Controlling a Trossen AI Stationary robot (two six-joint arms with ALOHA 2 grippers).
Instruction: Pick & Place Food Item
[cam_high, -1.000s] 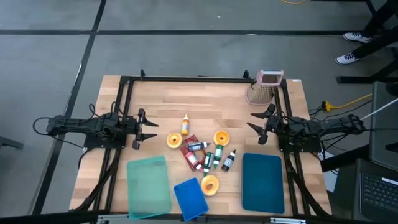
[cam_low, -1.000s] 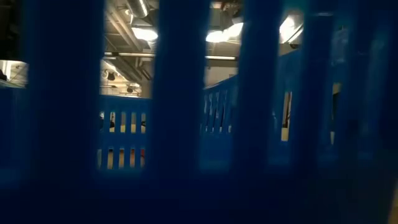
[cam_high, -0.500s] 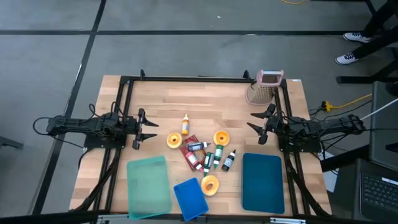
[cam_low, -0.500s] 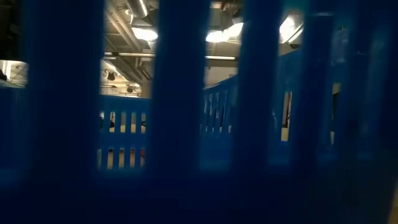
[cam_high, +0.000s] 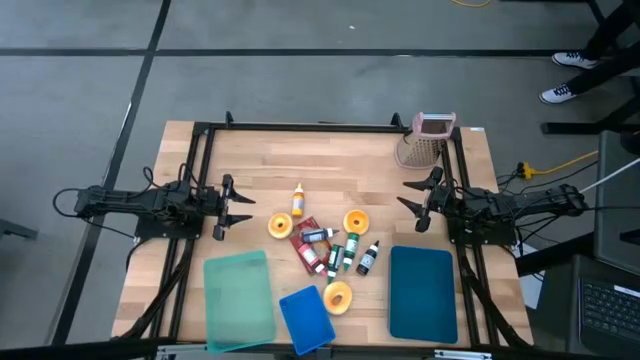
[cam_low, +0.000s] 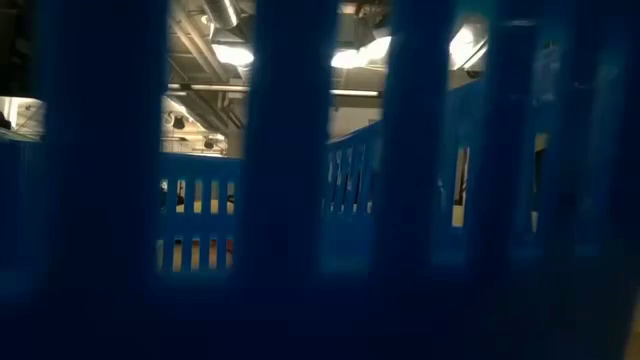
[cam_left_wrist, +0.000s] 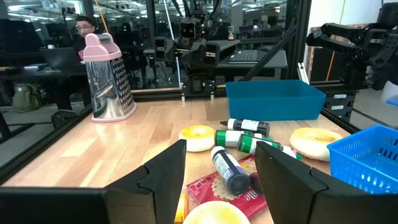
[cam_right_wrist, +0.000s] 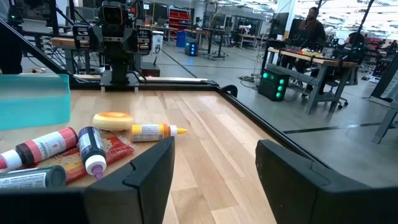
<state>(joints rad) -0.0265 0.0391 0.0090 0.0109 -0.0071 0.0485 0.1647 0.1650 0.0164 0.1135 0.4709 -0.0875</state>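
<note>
Overhead, three containers line the near edge of the wooden table (cam_high: 250, 160), and each shows only its own bare floor inside. Taking the red packet (cam_high: 307, 247) in the middle of the clutter as the reference, the light green tray (cam_high: 239, 298) lies toward the left arm's side and nearer the table's front edge, the small blue slotted basket (cam_high: 306, 318) sits almost straight in front of the packet, and the dark teal bin (cam_high: 422, 291) lies toward the right arm's side. The food items are all out on the wood: one yellow-orange donut (cam_high: 281, 226) just beside the packet on its left-arm side, a second donut (cam_high: 355, 221) near the packet on the right-arm side, and a third donut (cam_high: 338, 296) in front of the packet, touching or nearly touching the blue basket. Small dye bottles (cam_high: 345, 252) lie scattered on and beside the packet, and a little yellow bottle (cam_high: 297, 200) lies just behind it. A pink-handled metal grater (cam_high: 424, 140) stands well behind the packet at the far corner on the right arm's side. The left gripper (cam_high: 226, 206) hovers well to the packet's left-arm side, fingers spread and holding nothing. The right gripper (cam_high: 418, 205) hovers on the opposite side, likewise spread wide and empty. The low view is filled by blue slats.
</note>
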